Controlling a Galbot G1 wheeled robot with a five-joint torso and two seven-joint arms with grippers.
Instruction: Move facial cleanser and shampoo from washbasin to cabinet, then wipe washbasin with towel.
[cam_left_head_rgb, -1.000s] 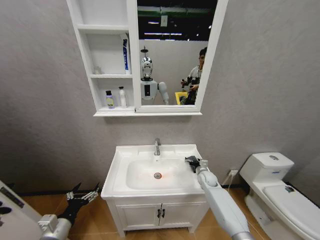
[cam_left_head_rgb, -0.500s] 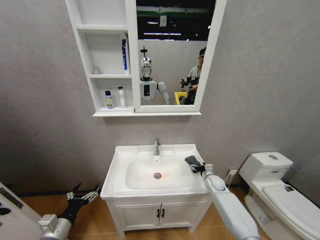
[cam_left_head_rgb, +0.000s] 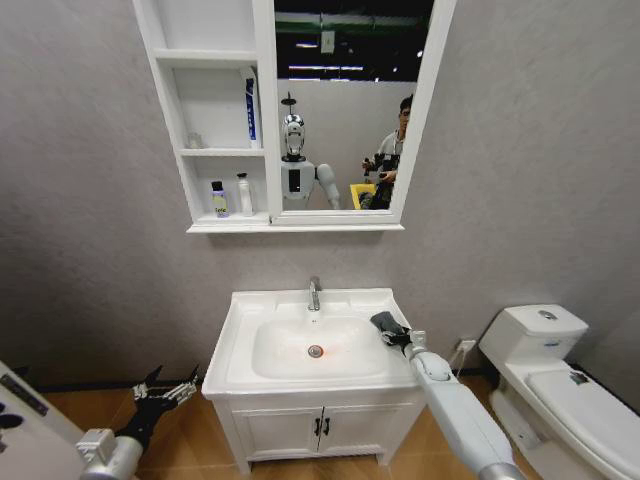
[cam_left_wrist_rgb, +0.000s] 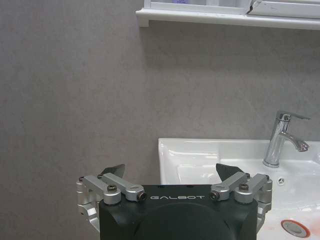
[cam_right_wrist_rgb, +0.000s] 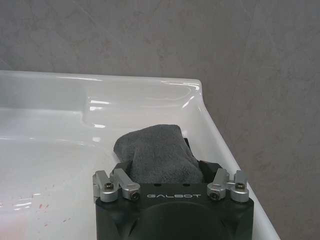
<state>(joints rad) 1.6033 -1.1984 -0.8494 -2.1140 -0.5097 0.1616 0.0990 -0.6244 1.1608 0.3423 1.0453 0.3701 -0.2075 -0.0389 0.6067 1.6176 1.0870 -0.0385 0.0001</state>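
The towel (cam_right_wrist_rgb: 157, 152) is in my right gripper (cam_right_wrist_rgb: 172, 175), a small dark grey wad bunched between my jaws, which are closing on it, and it bulges out past them toward the far right corner of the washbasin (cam_right_wrist_rgb: 60, 90). I judge it light, soft and limp: it will fold and drag rather than push, so a grip on the bunched middle, as I am taking it, looks best, leaving a loose pad to press on the ceramic. The glazed surface looks slick and a little wet, so I expect the cloth to slide easily, but a loose corner could catch on the rim. From the head view the towel (cam_left_head_rgb: 386, 324) sits at the right edge of the bowl, near the rim, with the faucet (cam_left_head_rgb: 314, 293) further left at the back and the red-ringed drain (cam_left_head_rgb: 315, 351) in the middle. I cannot tell whether the cloth is touching the basin, because my own body hides its underside and my jaw tips. On the cabinet (cam_left_head_rgb: 165, 120) above, two small bottles (cam_left_head_rgb: 230, 198) stand on the lowest shelf; their labels are too small to read. My left gripper (cam_left_wrist_rgb: 172, 182) hangs low to the left of the vanity, its jaws spread apart and holding nothing.
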